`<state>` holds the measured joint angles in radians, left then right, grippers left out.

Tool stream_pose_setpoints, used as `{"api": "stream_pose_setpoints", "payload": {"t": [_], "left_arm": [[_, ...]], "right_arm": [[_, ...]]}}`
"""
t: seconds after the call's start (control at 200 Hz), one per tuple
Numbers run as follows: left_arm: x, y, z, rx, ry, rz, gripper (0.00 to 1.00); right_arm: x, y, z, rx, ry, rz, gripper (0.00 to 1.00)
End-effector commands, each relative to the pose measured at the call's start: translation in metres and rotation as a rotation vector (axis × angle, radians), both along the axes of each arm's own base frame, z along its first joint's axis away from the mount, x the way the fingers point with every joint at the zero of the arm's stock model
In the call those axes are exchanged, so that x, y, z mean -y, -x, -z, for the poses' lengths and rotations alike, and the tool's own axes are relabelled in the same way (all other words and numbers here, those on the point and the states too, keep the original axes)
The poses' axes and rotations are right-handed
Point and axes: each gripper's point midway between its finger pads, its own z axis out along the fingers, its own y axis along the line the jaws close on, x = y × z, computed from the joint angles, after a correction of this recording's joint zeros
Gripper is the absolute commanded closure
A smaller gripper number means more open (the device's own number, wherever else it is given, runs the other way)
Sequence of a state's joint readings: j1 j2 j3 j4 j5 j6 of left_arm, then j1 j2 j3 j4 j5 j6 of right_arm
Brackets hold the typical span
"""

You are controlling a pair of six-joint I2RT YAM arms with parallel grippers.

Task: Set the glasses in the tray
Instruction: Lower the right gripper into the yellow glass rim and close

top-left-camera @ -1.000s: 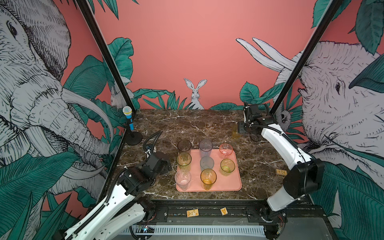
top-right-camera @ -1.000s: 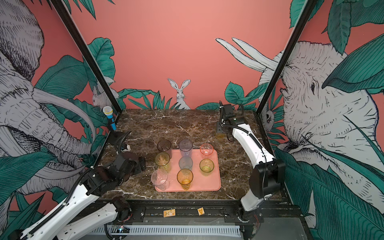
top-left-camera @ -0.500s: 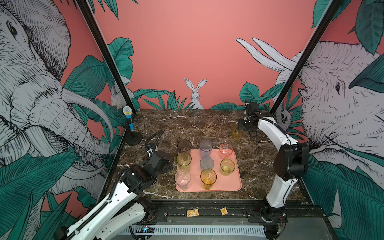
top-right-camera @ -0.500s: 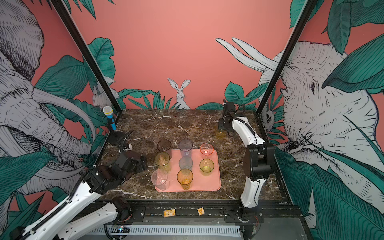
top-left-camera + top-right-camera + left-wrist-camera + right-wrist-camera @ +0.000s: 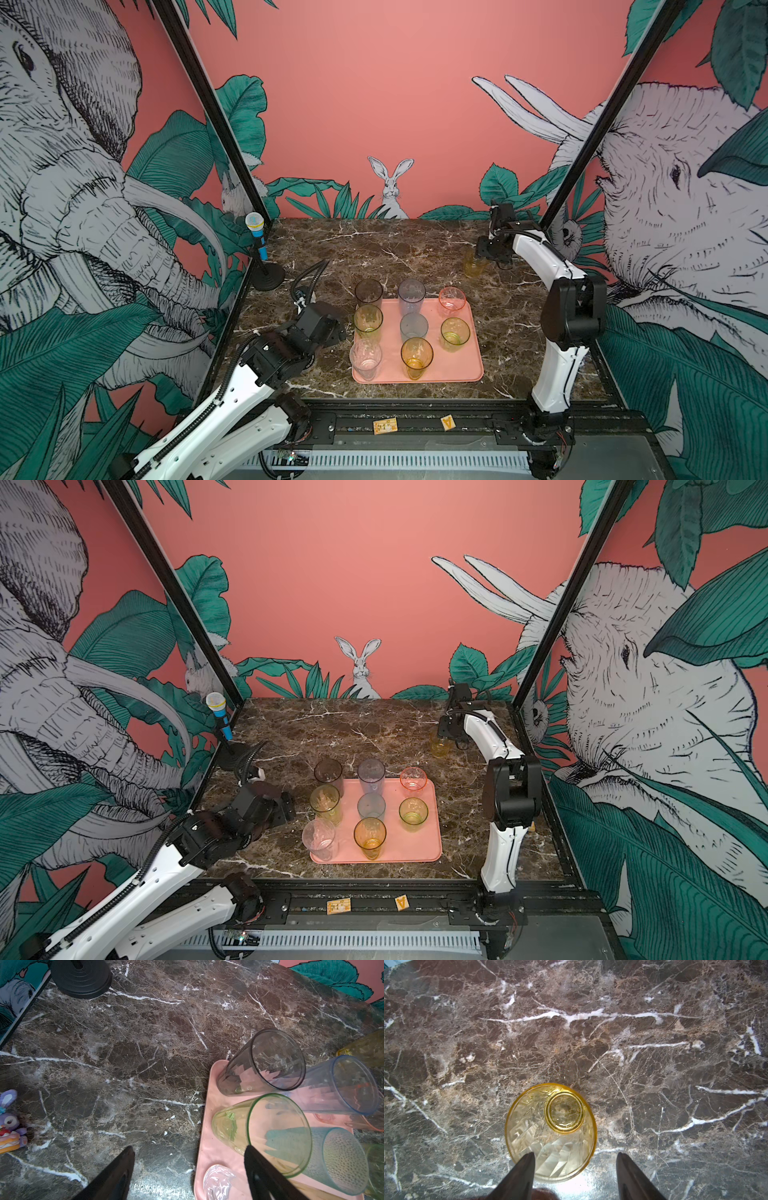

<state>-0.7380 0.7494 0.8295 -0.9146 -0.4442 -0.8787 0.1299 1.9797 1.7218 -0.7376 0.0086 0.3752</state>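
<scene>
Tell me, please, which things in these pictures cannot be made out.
- Right tool: its own wrist hides the fingers in both top views; the right wrist view cannot settle whether one touches the yellow glass.
- Purple bunny toy: cut off by the left wrist view's edge.
- Small yellow tag: its print is too small in both top views.

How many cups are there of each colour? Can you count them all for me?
Smoky grey glass: 1
Lilac-blue glass: 1
Pink glass: 1
Green glasses: 2
Teal-grey glass: 1
Clear glass: 1
Amber-yellow glasses: 2
Total: 9
</scene>
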Motion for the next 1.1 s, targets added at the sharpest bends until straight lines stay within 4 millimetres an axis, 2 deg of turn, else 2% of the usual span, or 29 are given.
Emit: {"api": "stream_pose_setpoints", "payload": {"t": [0.0,0.505,0.85,1.09], "left_arm": [[-0.002,0.000,0.003,-0.005,-0.002,-0.012,0.16],[0.005,-0.003,0.005,-0.020,0.007,-0.002,0.16],[0.007,-0.004,0.004,-0.022,0.007,0.001,0.16],[0.006,-0.004,0.004,-0.020,0.009,-0.001,0.16]], "right_arm": [[0.002,-0.006,0.001,-0.001,-0.019,0.013,0.38],[0.008,-0.010,0.026,-0.046,-0.062,0.022,0.54],[0.007,-0.012,0.033,-0.047,-0.078,0.020,0.78],[0.009,-0.011,0.034,-0.050,-0.078,0.024,0.84]]}}
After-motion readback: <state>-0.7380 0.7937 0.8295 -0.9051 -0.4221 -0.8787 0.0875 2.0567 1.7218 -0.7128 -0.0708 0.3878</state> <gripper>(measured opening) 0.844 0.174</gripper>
